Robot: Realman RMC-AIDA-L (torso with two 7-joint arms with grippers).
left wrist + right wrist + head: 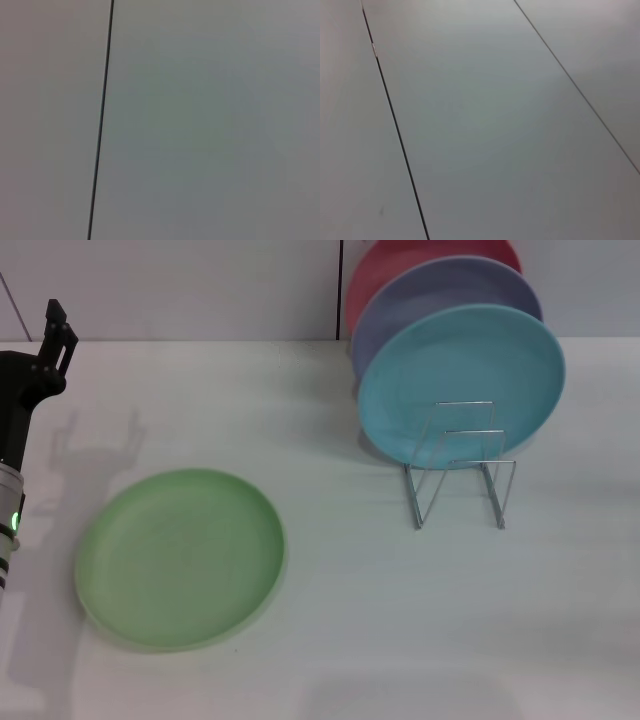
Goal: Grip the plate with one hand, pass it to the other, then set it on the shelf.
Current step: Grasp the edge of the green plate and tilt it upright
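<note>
The pale green plate (180, 558) lies flat on the white table (400, 620) at the front left. My left gripper (57, 328), on its grey forearm with a green light, is raised at the far left edge. It is behind and to the left of the plate and well apart from it. The wire shelf (460, 470) stands at the right with its front slots free. My right arm and gripper are out of view. Both wrist views show only plain grey panels with dark seams.
A turquoise-blue plate (460, 380), a lavender plate (430, 295) and a red plate (400, 260) stand on edge in the back slots of the shelf. A pale wall runs behind the table.
</note>
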